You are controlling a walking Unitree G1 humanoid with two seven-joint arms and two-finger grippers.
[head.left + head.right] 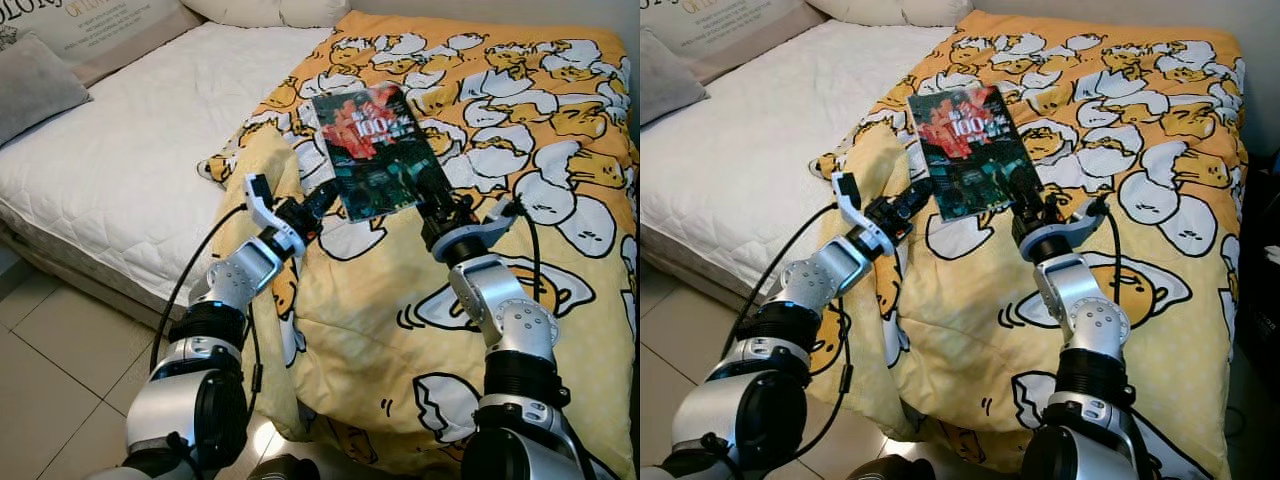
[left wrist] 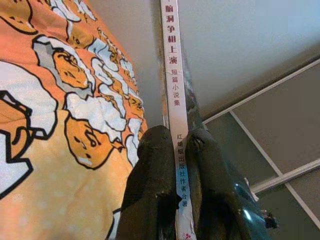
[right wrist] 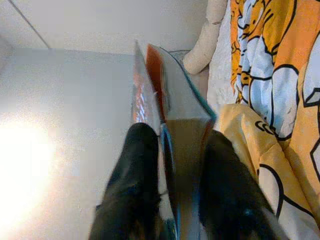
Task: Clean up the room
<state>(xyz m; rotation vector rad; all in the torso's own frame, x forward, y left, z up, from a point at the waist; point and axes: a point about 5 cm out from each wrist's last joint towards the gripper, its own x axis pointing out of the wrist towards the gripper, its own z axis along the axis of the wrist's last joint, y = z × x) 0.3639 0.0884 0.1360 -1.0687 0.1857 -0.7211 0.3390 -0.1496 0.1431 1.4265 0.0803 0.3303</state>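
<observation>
My left gripper and right gripper are both clamping a dark paperback book, one at each lower corner. I am holding it above the yellow cartoon-egg duvet, beside the white mattress.

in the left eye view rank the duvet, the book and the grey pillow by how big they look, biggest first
1. Duvet, covering most of the right side of the bed.
2. Book, held above it by the left gripper and right gripper.
3. Grey pillow, though the frame edge cuts it off, so book versus pillow is unsure.
</observation>
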